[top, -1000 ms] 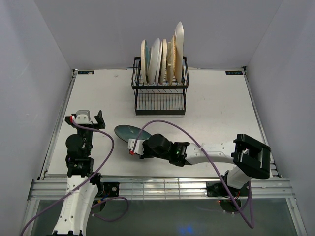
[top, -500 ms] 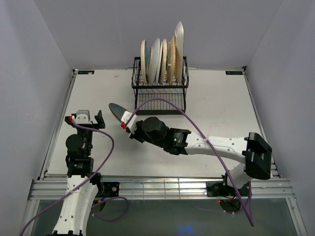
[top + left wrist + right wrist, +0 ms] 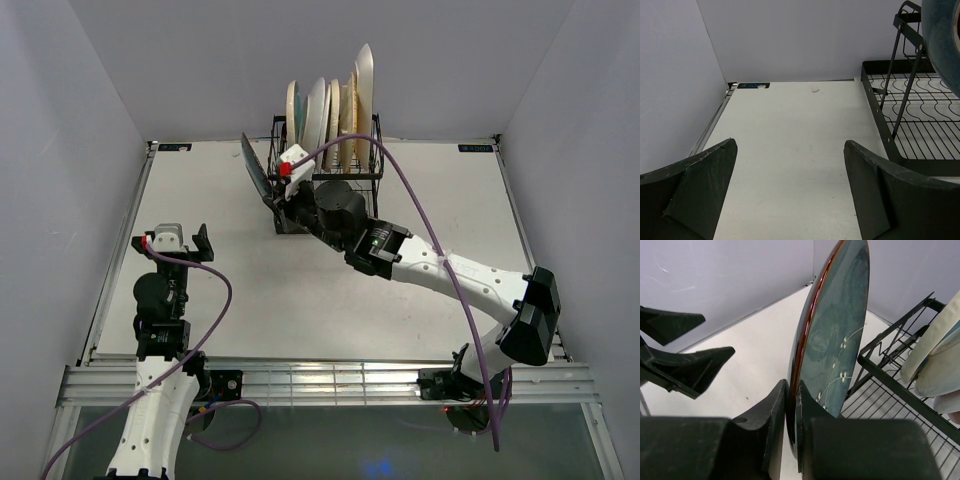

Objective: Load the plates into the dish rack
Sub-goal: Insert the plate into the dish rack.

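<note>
Left gripper [image 3: 178, 241] hangs at about 8 o'clock over the table [image 3: 440, 220], jaws spread wide and grasping nothing. From its wrist, its two fingers [image 3: 695, 190] frame bare tabletop, with a corner of the rack [image 3: 880, 125] at their 2 o'clock.

Right gripper [image 3: 283, 182] reaches across to about 12 o'clock, clenched on the lower edge of the teal plate [image 3: 254, 170]. This plate stands on edge in the air, nearly upright and leaning a little, at the rack's 9 o'clock — just beside its left end and outside the wires. Whether it touches them I cannot tell. From the right wrist, one finger [image 3: 771, 440] presses each face of the plate, whose edge is reddish-brown and whose face carries pale sprigs.

Farther right, the other plates [image 3: 330, 120] stand on edge in the rack's upper tier — packed side by side.
</note>
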`<state>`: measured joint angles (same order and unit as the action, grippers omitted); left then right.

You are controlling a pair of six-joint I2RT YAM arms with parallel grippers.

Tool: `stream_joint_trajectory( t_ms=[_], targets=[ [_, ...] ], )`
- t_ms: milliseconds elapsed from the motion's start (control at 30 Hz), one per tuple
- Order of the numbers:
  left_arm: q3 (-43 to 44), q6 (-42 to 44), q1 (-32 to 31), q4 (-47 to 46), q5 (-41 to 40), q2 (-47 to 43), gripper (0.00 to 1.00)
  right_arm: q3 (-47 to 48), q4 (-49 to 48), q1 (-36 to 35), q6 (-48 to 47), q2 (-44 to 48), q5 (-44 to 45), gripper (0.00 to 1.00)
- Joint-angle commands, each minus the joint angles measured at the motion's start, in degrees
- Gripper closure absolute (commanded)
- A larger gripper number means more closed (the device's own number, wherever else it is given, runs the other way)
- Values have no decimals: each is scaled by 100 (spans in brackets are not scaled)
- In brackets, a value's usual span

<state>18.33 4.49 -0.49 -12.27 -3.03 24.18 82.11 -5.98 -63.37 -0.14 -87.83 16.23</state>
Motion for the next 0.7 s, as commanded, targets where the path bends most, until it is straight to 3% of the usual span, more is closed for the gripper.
stream_joint_trajectory(
  t_ms=[0, 300, 667],
  targets=[
    [-57, -18, 32, -100, -31, -1, 2, 675, -1441, 158, 374, 188, -111, 92],
    [-75, -10, 32, -109, -22, -1, 2, 1061, -1959, 545, 1200, -76, -436, 92],
    [-84, -1, 32, -109, -5, -10, 2, 1914, -2504, 554, 911, -752, -243, 92]
  ],
)
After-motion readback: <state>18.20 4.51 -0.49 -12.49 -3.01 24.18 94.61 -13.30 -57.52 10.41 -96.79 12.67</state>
